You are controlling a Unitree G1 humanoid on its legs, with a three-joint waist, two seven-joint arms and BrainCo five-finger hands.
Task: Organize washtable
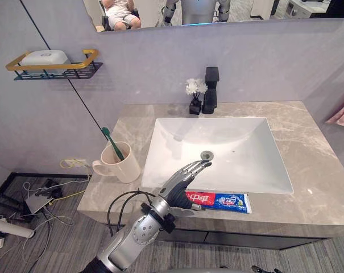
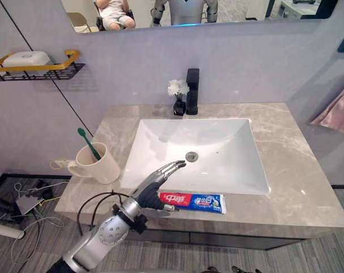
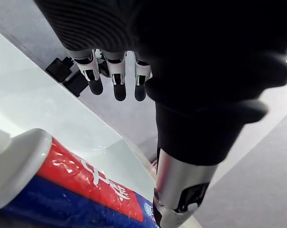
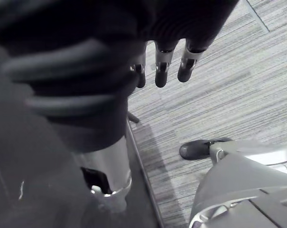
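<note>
Left eye view | my left hand (image 1: 180, 185), fingers (image 1: 195, 168) straight, empty, over toothpaste tube (image 1: 220, 201) | risk: I nudge it into sink (image 1: 240, 156).

Bathroom setup in an office-like room: marble table (image 1: 314, 170) w/ sink (image 1: 228, 153), black faucet (image 1: 210, 90), mirror (image 1: 245, 12), mug (image 1: 121, 165) & toothbrush (image 1: 111, 141), toothpaste (image 1: 220, 201); carpet floor (image 1: 52, 242).

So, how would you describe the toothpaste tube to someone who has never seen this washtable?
Find the white sink set in the grey marble counter. On the narrow counter strip in front of the sink lies the toothpaste tube, flat, next to the open left hand. It is the only red and blue thing there; the cream mug stands away at the left corner.
</note>
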